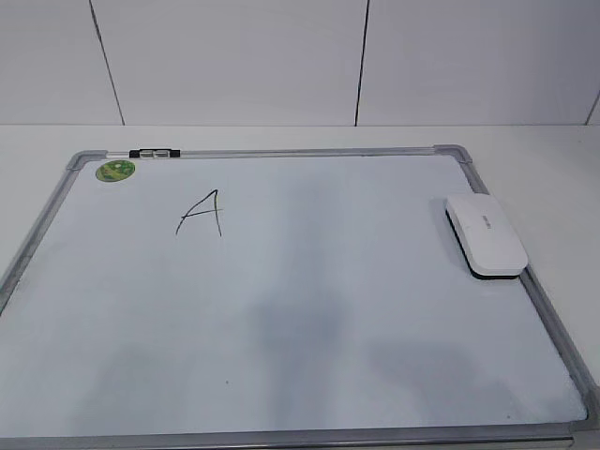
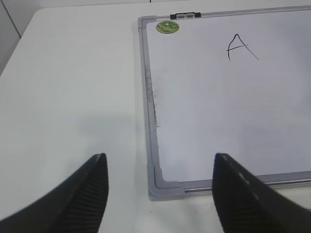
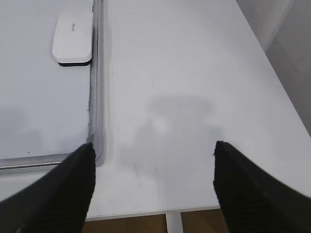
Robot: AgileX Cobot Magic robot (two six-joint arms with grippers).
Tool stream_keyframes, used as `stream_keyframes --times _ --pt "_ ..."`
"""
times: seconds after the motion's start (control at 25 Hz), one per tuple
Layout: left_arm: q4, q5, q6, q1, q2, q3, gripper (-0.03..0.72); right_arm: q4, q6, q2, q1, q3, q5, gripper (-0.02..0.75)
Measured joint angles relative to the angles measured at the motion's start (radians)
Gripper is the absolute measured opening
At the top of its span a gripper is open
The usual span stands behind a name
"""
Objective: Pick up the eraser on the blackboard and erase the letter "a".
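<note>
The eraser (image 1: 486, 236), a white glossy oblong block with a dark underside, lies on the blackboard (image 1: 328, 309) near its right frame, toward the far corner. It also shows in the right wrist view (image 3: 73, 38). An angular capital "A" (image 1: 201, 214) in black marker is on the board's far left part and shows in the left wrist view (image 2: 239, 47). No lowercase "a" is visible on the board. My left gripper (image 2: 159, 156) is open and empty above the board's near left corner. My right gripper (image 3: 153, 144) is open and empty over the table, right of the board's frame (image 3: 97, 73). Neither gripper shows in the exterior view.
A round green sticker (image 1: 116, 170) sits in the board's far left corner. A small black-and-silver clip (image 1: 155, 153) sits on the far frame. The white table (image 3: 194, 73) extends to the right of the board, and its front edge is close under my right gripper.
</note>
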Motion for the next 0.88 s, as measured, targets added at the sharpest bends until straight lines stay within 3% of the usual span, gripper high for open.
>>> stream_keyframes --times 0.88 --pt "0.0 0.0 0.0 0.0 0.0 0.0 0.42 -0.003 0.0 0.0 0.0 0.0 0.0 0.589"
